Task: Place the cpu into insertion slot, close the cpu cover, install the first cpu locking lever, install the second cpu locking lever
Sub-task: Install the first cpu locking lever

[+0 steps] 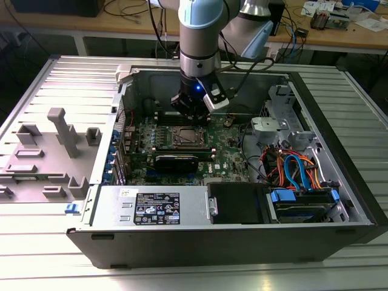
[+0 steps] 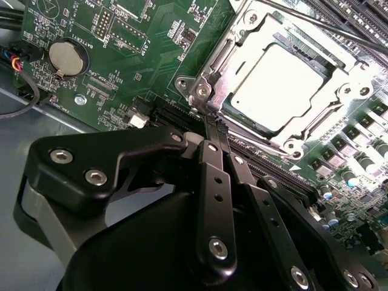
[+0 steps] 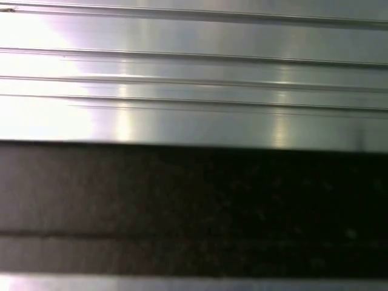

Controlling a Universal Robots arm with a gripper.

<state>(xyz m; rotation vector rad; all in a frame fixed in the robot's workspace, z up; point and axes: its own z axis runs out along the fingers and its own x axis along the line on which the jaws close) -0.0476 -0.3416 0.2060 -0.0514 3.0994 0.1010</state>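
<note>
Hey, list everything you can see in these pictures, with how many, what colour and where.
Open metal computer case: one, grey, on the ribbed metal table.
Motherboard: one, green, inside the case.
Small square flat cpu: one, silver-grey, mid-board.
Thin metal-frame cpu cover: one, silvery, lying flat around the cpu.
Round coin battery: one, silver, on the motherboard.
Cable bundle: one, orange and blue, at the case's end on the exterior view's right.
Plastic fixture blocks: several, grey, on the table at the exterior view's left.
Robot arm: one, silver and pale blue, reaching into the case.
Tool: one, black, closed, tip beside a cover corner.
</note>
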